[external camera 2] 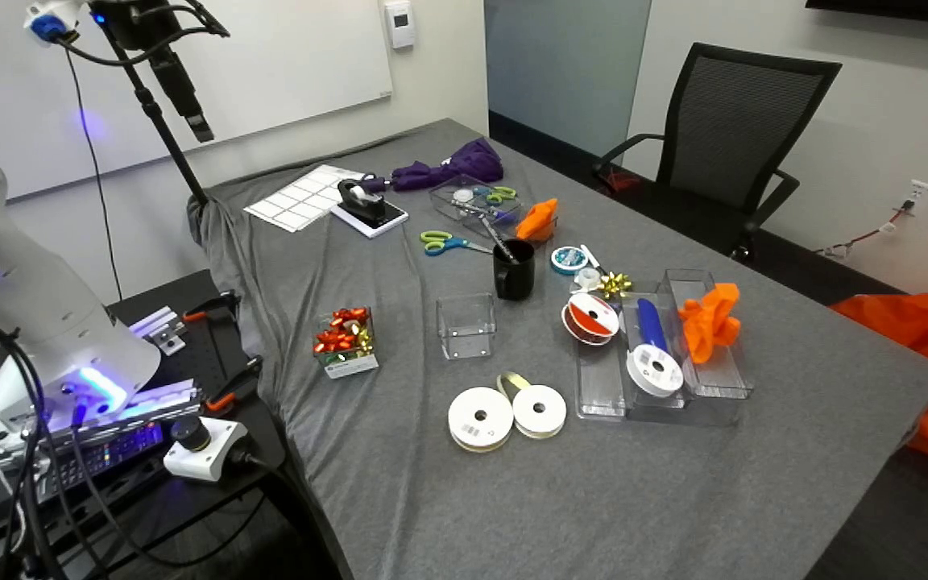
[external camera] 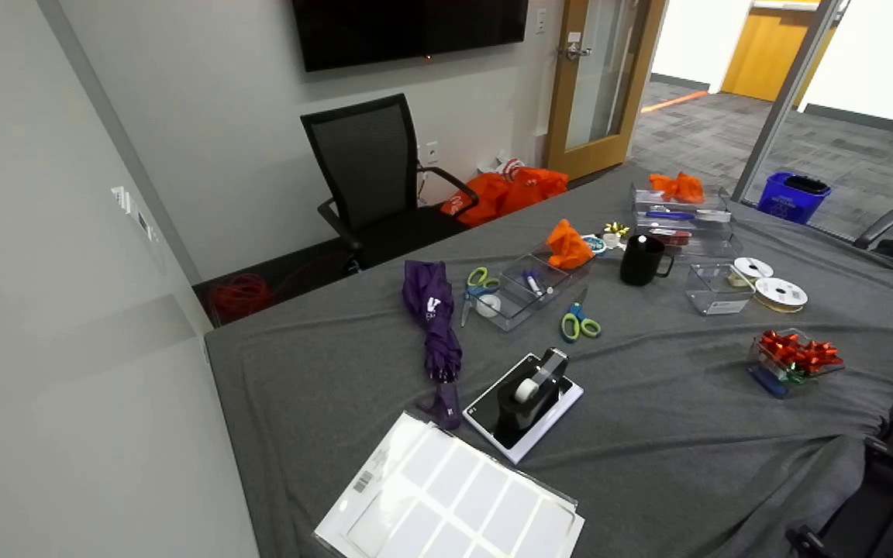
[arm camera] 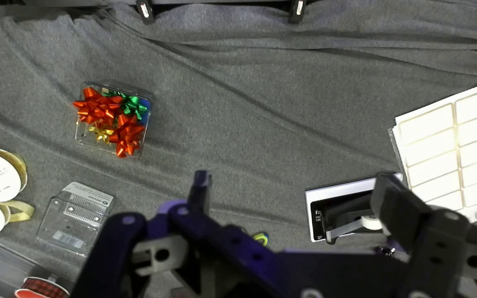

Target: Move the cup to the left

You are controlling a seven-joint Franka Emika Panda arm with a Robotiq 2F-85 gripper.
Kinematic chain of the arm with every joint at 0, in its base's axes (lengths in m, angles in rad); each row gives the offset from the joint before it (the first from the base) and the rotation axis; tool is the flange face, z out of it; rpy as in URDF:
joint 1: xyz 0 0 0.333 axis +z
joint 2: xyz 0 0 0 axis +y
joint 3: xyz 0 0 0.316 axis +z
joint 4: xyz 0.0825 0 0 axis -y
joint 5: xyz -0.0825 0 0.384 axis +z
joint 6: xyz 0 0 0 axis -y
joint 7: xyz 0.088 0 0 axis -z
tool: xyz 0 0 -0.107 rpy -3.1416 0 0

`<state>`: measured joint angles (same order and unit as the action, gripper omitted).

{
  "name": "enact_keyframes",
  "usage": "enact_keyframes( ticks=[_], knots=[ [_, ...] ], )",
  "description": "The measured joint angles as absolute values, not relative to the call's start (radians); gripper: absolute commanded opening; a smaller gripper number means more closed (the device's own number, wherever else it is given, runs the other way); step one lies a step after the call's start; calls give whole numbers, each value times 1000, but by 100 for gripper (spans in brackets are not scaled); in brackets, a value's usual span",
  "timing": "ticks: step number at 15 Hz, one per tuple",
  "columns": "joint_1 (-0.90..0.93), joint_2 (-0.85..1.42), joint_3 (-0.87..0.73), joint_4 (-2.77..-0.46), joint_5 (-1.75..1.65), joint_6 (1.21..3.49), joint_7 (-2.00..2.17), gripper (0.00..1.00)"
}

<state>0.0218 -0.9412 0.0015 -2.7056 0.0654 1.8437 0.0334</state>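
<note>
The small black cup (external camera: 639, 262) stands upright on the grey-covered table, its handle showing at the side. It also shows in an exterior view (external camera 2: 514, 278), where a thin silvery rod seems to lean out of its mouth. The cup is not visible in the wrist view. My gripper (arm camera: 294, 182) has its two fingers wide apart with nothing between them. It is high above the table, apart from the cup, over the area near the tape dispenser. A dark part of it (external camera 2: 200, 127) shows at the upper left of an exterior view.
Beside the cup are green-handled scissors (external camera: 580, 322), a clear box (external camera 2: 466, 326) and a clear tray (external camera: 520, 291) with an orange cloth. A tape dispenser (arm camera: 354, 223), label sheets (arm camera: 458, 149), purple umbrella (external camera: 435, 325), bow box (arm camera: 112, 122) and ribbon spools (external camera 2: 480, 419) lie around.
</note>
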Motion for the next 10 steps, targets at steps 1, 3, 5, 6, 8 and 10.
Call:
enact_keyframes(
  ticks=[1,3,5,6,8,10],
  knots=[
    [22,-941,2,-2706,65,1844,33,100],
    [22,-938,2,-2700,52,1844,29,100],
    [21,-923,0,-2681,18,1844,3,100],
    [20,-909,-5,-2666,-9,1845,-19,100],
    [19,-863,-28,-2628,-66,1851,-78,100],
    [19,-802,-68,-2584,-108,1857,-149,100]
  ],
)
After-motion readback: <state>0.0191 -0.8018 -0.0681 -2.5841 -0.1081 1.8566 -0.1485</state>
